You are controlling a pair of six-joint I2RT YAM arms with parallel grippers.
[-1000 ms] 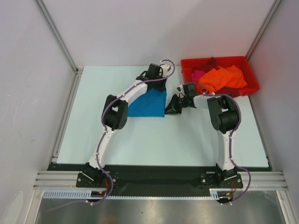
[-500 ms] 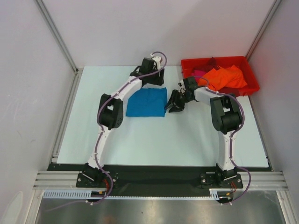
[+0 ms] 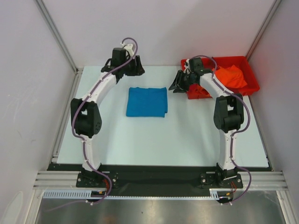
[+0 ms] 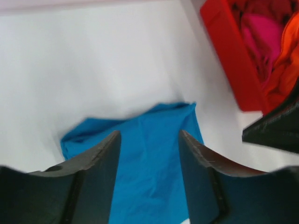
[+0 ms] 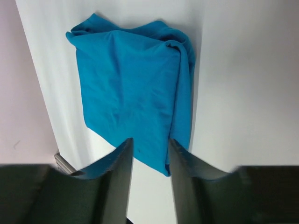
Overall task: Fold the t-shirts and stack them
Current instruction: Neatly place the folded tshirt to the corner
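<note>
A teal-blue t-shirt (image 3: 147, 101) lies folded in a flat rectangle in the middle of the table, touched by neither gripper. My left gripper (image 3: 136, 70) hovers behind its far left corner, open and empty; its wrist view looks down on the shirt (image 4: 149, 168) between the spread fingers (image 4: 149, 135). My right gripper (image 3: 176, 84) hangs open and empty beside the shirt's far right corner, and its view shows the shirt (image 5: 131, 84) beyond the parted fingers (image 5: 150, 141). An orange t-shirt (image 3: 231, 77) and a magenta-pink one (image 4: 266, 32) lie crumpled in the bin.
The red plastic bin (image 3: 233, 58) stands at the far right of the table, its near wall (image 4: 233, 60) close to the right gripper. Grey walls with aluminium rails enclose the table at the back and both sides.
Both grippers have opened and let go of the teal-blue shirt. The left arm swung up and away to the far left, the right arm drew back toward the bin. The shirt now lies flat.
</note>
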